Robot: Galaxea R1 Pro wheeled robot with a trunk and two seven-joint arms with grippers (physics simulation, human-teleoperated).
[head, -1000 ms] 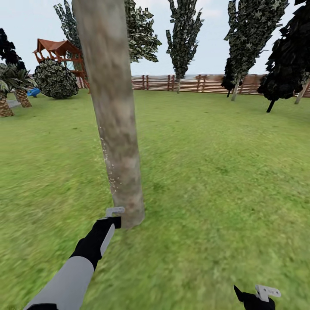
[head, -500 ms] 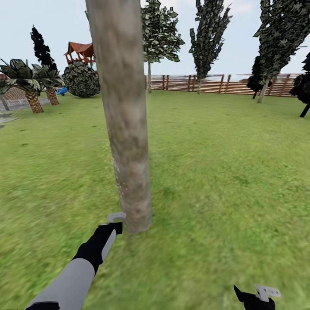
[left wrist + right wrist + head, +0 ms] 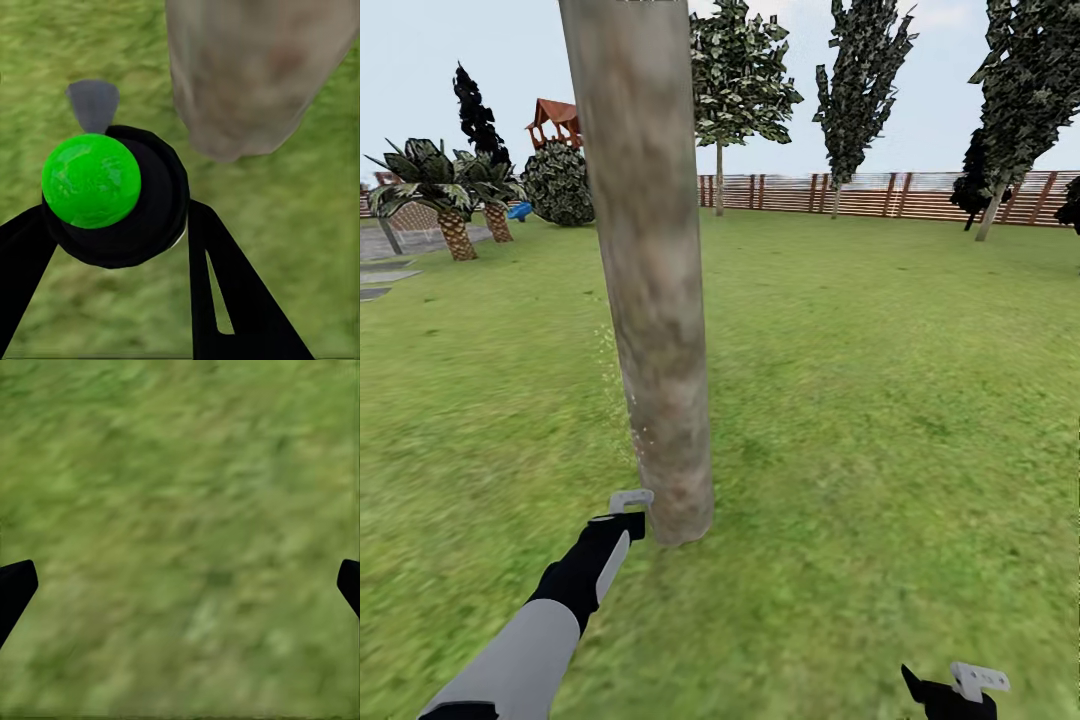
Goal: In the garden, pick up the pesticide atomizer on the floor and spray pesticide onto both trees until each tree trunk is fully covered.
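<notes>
Pesticide atomizer (image 3: pixel 112 196) sits clamped in our left gripper (image 3: pixel 120 247) beside the tree trunk (image 3: pixel 650 300); our view has swung, whitish specks now more off the trunk's left edge; right gripper (image 3: pixel 180 585) gapes empty.

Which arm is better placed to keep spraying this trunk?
Left. The left gripper holds the pesticide atomizer right beside the base of the tree trunk. The right gripper is spread open over bare grass, holding nothing.
</notes>
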